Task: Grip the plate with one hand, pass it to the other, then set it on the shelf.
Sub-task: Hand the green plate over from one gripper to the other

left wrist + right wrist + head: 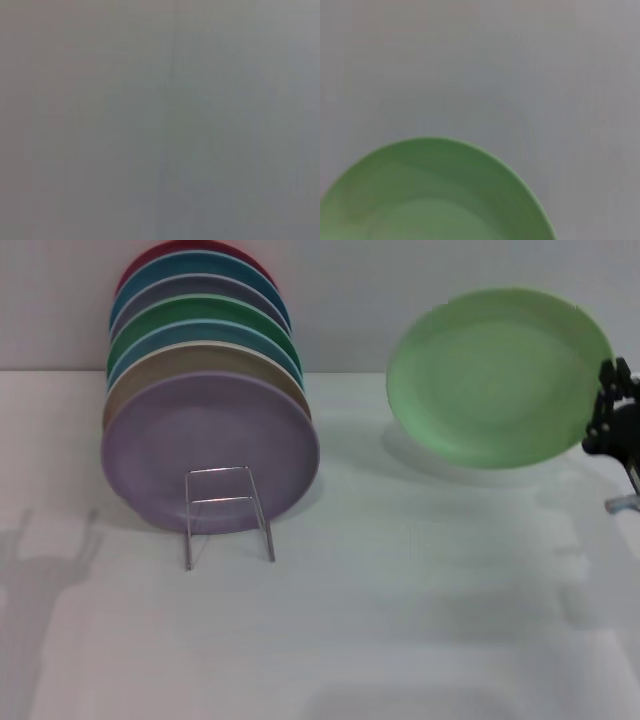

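The white tabletop [400, 620] spreads before me. On its left side a row of round plates [200, 370] in red, blue, grey-lilac, green and tan leans back toward the wall, fronted by a lavender matte plate [210, 452].

The round, plain pale mint-green matte plate [497, 377] is up off the table at the right, tilted with its face toward my head camera and a soft shadow on the surface beneath it. My right pincer [608, 420] is clamped on its right rim, so I judge the first grip done. My right wrist camera shows the same plate [430, 200] close under it, over bare table.

The small thin silvery wire rack [226, 512], my shelf, stands upright just in front of the lavender plate, well apart from the mint one.

My left pincer is nowhere to be seen; its wrist camera shows only featureless grey. So the hand-over is not yet done, and neither is the placing on the rack.
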Tool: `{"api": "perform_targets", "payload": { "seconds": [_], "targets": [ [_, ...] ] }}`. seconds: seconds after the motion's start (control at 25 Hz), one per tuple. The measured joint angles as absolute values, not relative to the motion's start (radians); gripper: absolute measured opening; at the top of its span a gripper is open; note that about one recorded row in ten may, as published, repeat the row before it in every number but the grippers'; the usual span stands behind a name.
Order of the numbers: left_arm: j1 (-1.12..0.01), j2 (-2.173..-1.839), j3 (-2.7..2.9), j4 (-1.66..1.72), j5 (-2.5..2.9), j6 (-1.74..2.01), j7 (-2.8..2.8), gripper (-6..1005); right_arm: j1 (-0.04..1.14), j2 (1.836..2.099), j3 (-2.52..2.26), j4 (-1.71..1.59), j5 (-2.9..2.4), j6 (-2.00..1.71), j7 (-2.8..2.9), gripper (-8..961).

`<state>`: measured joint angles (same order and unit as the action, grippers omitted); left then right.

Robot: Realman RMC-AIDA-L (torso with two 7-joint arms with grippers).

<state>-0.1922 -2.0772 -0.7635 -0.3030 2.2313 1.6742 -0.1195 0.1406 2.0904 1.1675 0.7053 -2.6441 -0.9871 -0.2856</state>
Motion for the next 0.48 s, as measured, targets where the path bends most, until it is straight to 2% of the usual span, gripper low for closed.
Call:
{"api": "perform_targets", "payload": {
  "seconds": [0.48],
  "targets": [
    [-0.178, -2.077, -0.574, -0.307, 2.233, 1.668, -0.116, 809, 0.067, 2.091, 0.906, 0.677, -2.562, -1.163, -0.288, 17]
  ]
}}
